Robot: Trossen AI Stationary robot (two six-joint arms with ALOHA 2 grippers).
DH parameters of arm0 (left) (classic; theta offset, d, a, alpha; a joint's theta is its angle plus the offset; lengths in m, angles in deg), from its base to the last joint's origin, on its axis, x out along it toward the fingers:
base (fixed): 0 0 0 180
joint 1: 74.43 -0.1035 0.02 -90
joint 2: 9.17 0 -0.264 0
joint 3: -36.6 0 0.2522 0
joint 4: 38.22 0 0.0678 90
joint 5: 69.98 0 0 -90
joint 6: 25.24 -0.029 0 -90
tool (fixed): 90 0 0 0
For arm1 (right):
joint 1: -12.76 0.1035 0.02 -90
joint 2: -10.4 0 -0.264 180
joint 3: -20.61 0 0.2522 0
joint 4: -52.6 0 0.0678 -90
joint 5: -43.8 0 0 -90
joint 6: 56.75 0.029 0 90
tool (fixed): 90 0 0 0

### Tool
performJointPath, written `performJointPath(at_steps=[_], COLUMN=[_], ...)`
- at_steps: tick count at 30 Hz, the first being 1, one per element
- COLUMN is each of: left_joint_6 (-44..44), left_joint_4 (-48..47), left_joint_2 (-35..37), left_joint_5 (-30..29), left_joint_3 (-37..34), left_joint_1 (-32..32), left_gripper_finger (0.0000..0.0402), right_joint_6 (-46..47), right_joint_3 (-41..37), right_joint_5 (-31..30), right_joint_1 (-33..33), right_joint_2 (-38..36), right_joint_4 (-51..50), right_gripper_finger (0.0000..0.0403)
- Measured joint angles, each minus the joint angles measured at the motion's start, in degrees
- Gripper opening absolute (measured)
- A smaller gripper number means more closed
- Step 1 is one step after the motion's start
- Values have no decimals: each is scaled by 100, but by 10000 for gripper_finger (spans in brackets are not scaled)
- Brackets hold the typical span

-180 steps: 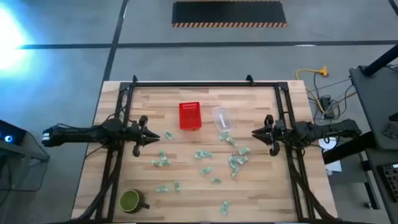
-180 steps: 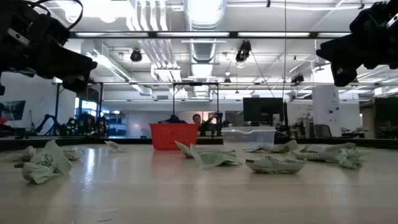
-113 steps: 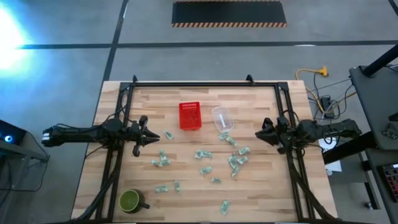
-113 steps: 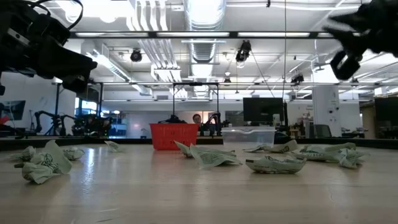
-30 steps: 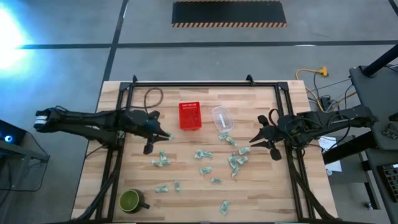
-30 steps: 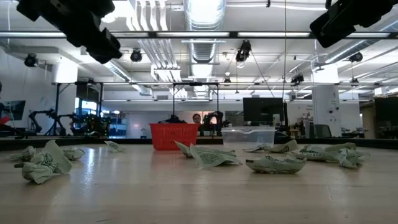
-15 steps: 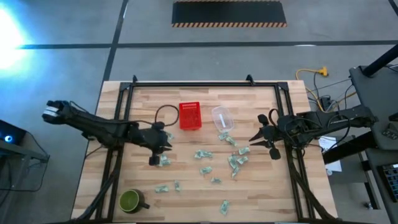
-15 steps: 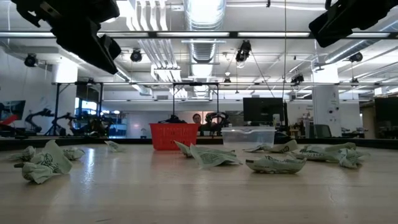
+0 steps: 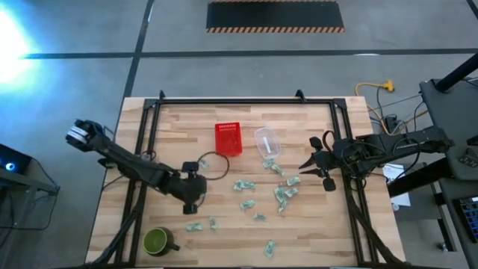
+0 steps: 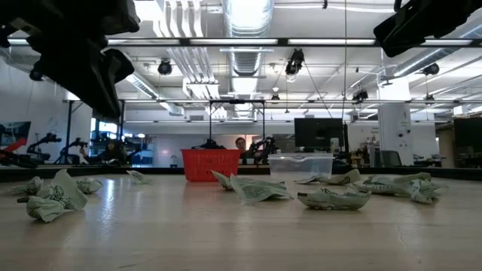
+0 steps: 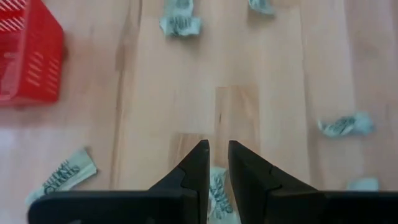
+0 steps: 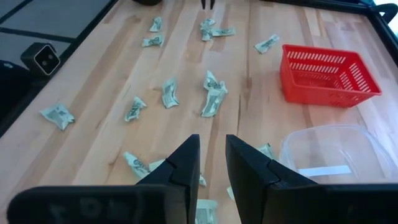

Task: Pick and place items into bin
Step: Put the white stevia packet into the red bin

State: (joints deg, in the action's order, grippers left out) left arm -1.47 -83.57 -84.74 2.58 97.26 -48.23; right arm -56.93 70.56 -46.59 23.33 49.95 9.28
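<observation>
Several small pale green-and-white crumpled wrappers [image 9: 243,185] lie scattered on the wooden table, flat on the boards. The red basket [image 9: 228,140] stands toward the far side, seen also in the left wrist view [image 11: 28,59]. My left gripper [image 9: 193,200] hangs above the table, pointing down over one wrapper [image 11: 217,190], with its fingers [image 11: 200,163] shut to a narrow slit and holding nothing. My right gripper [image 9: 302,166] hovers high at the table's right and points toward the middle. It is partly open and holds nothing.
A clear plastic container [image 9: 267,142] sits right of the basket. A green mug [image 9: 155,240] stands near the near-left corner. More wrappers [image 9: 282,194] lie toward the near edge [image 9: 267,248] and below the right gripper. Black frame rails [image 9: 139,149] run along both sides.
My left arm has swung from beside the basket toward the table's near edge and come lower. It now stands over the wrappers left of the middle. The right arm has shifted slightly and its gripper has turned. No wrapper has moved.
</observation>
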Motion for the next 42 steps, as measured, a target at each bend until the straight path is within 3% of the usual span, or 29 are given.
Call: performJointPath(at_steps=[5,11,20,33,42], left_joint_6=[5,89,687,842,842], left_joint_4=[-521,-517,-1293,-892,-751], left_joint_2=[-451,-797,-832,-1162,-1337], left_joint_5=[57,110,192,298,388], left_joint_3=[216,408,402,375,369], left_joint_1=[23,17,15,17,17], left_gripper_finger=[42,42,43,148,160], right_joint_6=[6,20,153,127,125], right_joint_3=[0,0,0,-21,-120], right_joint_5=[0,0,0,0,0], right_joint_1=[0,0,0,2,2], right_joint_2=[0,0,0,-2,-2], right_joint_4=[8,48,80,135,151], right_gripper_finger=[68,68,68,68,68])
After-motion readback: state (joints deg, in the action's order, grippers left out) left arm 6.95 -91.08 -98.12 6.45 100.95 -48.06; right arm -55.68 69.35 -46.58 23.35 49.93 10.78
